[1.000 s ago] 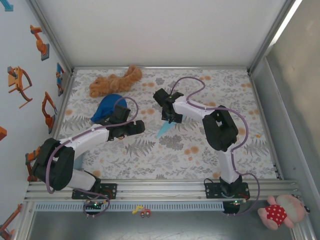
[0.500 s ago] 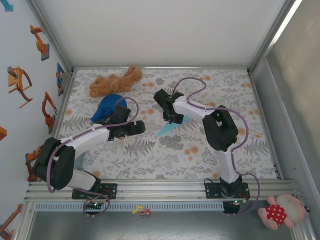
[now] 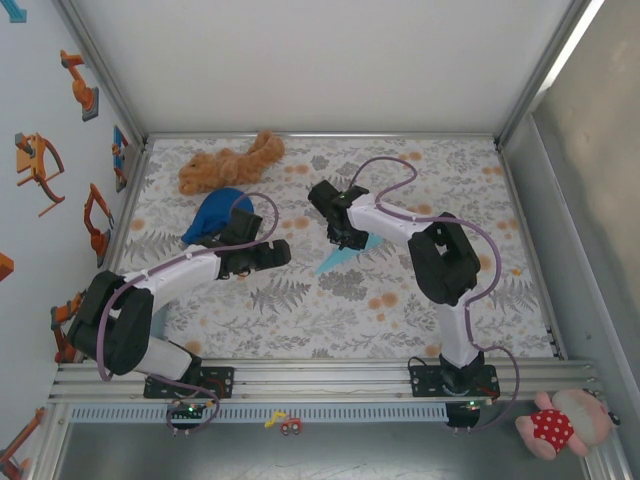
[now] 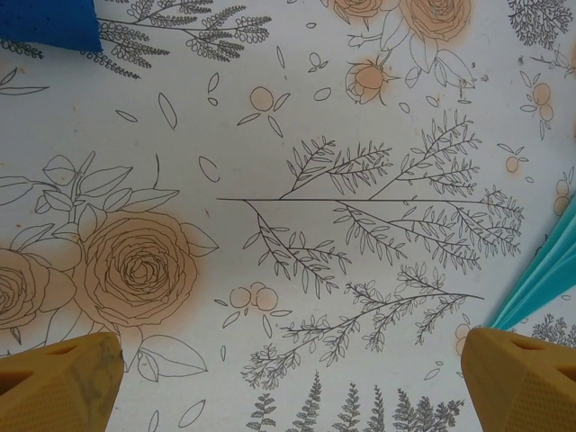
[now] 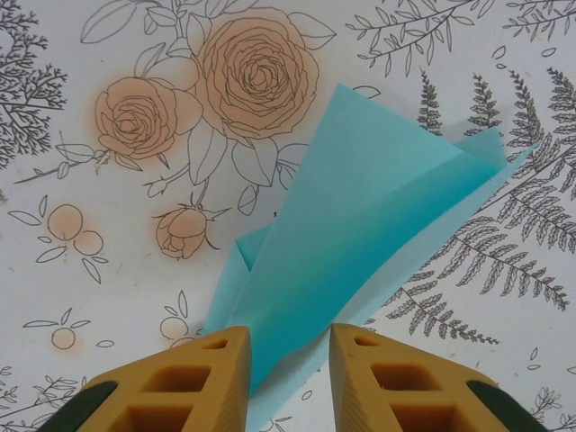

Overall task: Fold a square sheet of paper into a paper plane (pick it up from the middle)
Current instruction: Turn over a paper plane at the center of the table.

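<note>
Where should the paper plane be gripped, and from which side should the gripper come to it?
Probably best: grip the paper plane on its raised lengthwise fold, behind the pointed tip, coming from above with one finger on each side. The thin flaps offer little to pinch, while the standing fold does. The right gripper straddles it this way.

The light cyan paper plane (image 3: 335, 258), creased lengthwise with flaps lifted, lies mid-way across the floral table (image 3: 300, 310).

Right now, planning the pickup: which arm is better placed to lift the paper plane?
Right: the right gripper has the paper plane between its jaws; the left gripper stands wide open over tablecloth, plane off to one side.
</note>
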Controlling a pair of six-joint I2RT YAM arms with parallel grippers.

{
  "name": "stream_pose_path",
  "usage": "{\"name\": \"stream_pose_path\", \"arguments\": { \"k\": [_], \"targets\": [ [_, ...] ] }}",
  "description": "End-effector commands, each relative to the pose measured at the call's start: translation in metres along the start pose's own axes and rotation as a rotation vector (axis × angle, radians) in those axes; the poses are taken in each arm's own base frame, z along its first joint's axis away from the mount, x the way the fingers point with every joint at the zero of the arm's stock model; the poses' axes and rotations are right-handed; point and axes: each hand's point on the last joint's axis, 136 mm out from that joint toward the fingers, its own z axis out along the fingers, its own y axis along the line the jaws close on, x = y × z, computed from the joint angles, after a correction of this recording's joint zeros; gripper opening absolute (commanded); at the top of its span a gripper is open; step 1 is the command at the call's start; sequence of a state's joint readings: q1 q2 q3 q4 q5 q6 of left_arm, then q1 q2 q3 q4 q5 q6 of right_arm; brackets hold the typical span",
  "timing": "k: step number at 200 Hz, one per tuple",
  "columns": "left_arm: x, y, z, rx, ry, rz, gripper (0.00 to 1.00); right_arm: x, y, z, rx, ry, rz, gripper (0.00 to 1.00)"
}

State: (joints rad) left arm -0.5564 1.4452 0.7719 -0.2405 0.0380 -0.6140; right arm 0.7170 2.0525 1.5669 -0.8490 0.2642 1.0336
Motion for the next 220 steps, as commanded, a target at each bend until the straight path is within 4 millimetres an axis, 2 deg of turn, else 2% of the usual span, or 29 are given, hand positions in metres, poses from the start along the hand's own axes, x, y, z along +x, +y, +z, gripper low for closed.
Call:
{"name": "stream_pose_path", "arguments": {
  "k": [1,38,99,119,134,163,194,220],
  "targets": [
    [-0.007,-0.004,-0.002,0.007,-0.002,0.008,0.96,-0.002,-0.011,-0.015,0.023,-0.037,0.043,0.27],
    [-0.007,-0.005,-0.002,0.007,0.0,0.009,0.96,-0.001,-0.017,-0.017,0.032,-0.046,0.064,0.21],
    [-0.008,-0.003,-0.002,0.003,-0.003,-0.003,0.96,-0.005,-0.018,-0.022,0.03,-0.065,0.05,0.0],
    [-0.01,0.0,-0.004,0.007,-0.014,-0.024,0.96,-0.011,-0.014,-0.031,0.01,-0.086,0.009,0.0],
    [-0.012,0.002,-0.005,0.016,-0.025,-0.047,0.96,-0.018,-0.002,-0.041,-0.048,-0.099,-0.06,0.0],
    [-0.017,0.01,-0.01,0.034,-0.049,-0.107,0.96,-0.025,0.039,-0.068,-0.249,-0.109,-0.208,0.0],
    [-0.025,0.015,-0.019,0.061,-0.098,-0.172,0.96,-0.016,0.083,-0.091,-0.514,-0.091,-0.331,0.0],
    [-0.028,0.018,-0.027,0.073,-0.13,-0.202,0.97,-0.002,0.105,-0.102,-0.696,-0.073,-0.385,0.0]
  ]
}}
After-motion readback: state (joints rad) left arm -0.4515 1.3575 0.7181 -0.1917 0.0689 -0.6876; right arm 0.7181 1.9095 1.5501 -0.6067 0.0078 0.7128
